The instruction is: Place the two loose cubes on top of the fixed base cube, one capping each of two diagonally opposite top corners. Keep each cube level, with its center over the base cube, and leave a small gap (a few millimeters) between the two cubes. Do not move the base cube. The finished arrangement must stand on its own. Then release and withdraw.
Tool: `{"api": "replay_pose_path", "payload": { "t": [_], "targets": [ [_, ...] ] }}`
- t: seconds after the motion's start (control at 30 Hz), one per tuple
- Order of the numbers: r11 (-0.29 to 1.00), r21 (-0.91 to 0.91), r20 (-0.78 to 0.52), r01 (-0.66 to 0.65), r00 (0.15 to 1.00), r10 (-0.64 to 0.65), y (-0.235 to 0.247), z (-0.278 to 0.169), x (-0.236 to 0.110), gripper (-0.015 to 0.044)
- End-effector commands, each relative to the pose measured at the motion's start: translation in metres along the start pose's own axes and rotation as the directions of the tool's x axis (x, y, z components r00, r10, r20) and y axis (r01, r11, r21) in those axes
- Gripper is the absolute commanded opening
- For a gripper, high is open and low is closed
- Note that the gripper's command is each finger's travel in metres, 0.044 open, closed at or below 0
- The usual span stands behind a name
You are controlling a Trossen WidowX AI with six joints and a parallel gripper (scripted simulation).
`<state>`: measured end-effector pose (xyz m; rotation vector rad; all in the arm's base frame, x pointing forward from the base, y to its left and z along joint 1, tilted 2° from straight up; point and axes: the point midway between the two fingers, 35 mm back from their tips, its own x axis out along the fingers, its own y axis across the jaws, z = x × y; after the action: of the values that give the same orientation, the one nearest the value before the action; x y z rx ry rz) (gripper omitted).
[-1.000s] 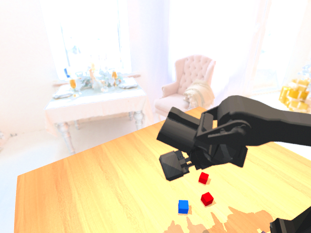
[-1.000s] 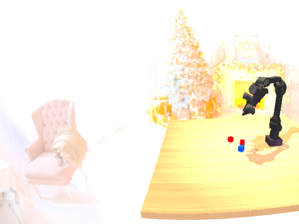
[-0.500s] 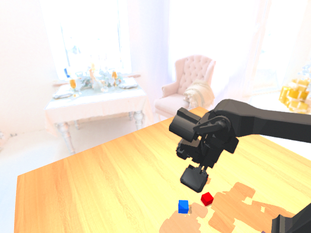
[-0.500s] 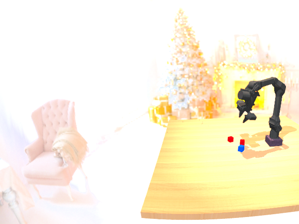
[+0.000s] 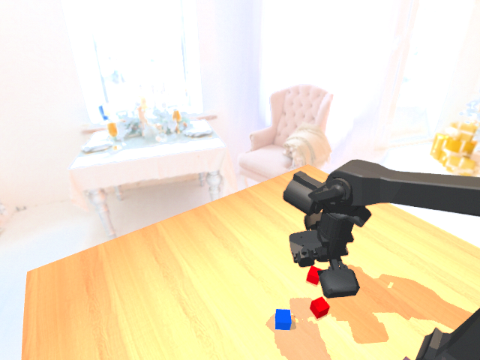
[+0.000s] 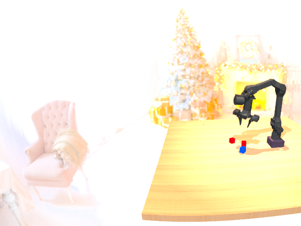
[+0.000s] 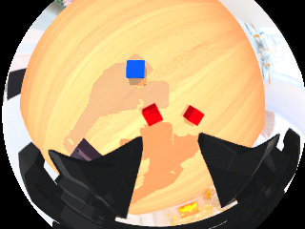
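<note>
The blue cube point(image 5: 283, 319) point(image 6: 242, 149) point(image 7: 135, 69) sits flat on the table. One red cube point(image 5: 319, 307) point(image 6: 243, 143) point(image 7: 152, 114) lies near it, apart and turned at an angle to it; in the exterior view the blue cube overlaps its lower edge. The other red cube point(image 5: 313, 274) point(image 6: 232, 140) point(image 7: 193, 115) lies farther from the blue cube, partly hidden by the gripper in the top view. My gripper point(image 6: 244, 125) point(image 7: 171, 139) is open and empty, pointing down well above the table, with both red cubes just ahead of the fingertips in the wrist view.
The wooden table point(image 5: 135, 286) point(image 6: 194, 184) point(image 7: 214, 52) carries the cubes. The arm's purple base block point(image 6: 275, 142) point(image 7: 86, 152) stands on it, to the right of the cubes in the exterior view. The arm's shadow falls across the table around the cubes.
</note>
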<state>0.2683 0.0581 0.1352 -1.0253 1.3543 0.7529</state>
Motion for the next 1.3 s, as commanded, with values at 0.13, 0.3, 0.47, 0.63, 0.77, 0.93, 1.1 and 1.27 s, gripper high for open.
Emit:
{"api": "replay_pose_path", "payload": {
  "t": [0.13,0.3,0.47,0.63,0.77,0.93,1.1,1.27],
  "targets": [
    [0.942,-0.317,0.049,-0.11,0.99,0.132,0.003,-0.017,0.022,0.0265],
    [0.92,-0.374,0.061,-0.121,0.986,0.154,0.004,-0.02,0.026,0.0265],
    [0.92,-0.374,0.061,-0.121,0.986,0.154,0.004,-0.019,0.032,0.0265],
    [0.92,-0.374,0.061,-0.121,0.986,0.154,0.01,-0.016,0.075,0.0265],
    [0.92,-0.374,0.061,-0.121,0.986,0.154,0.014,-0.016,0.087,0.0265],
    [0.92,-0.374,0.061,-0.121,0.986,0.154,0.015,-0.015,0.097,0.0265],
    [0.92,-0.374,0.061,-0.121,0.986,0.155,0.016,-0.015,0.102,0.0265],
    [0.92,-0.374,0.061,-0.121,0.986,0.155,0.017,-0.015,0.109,0.0265]
  ]
}}
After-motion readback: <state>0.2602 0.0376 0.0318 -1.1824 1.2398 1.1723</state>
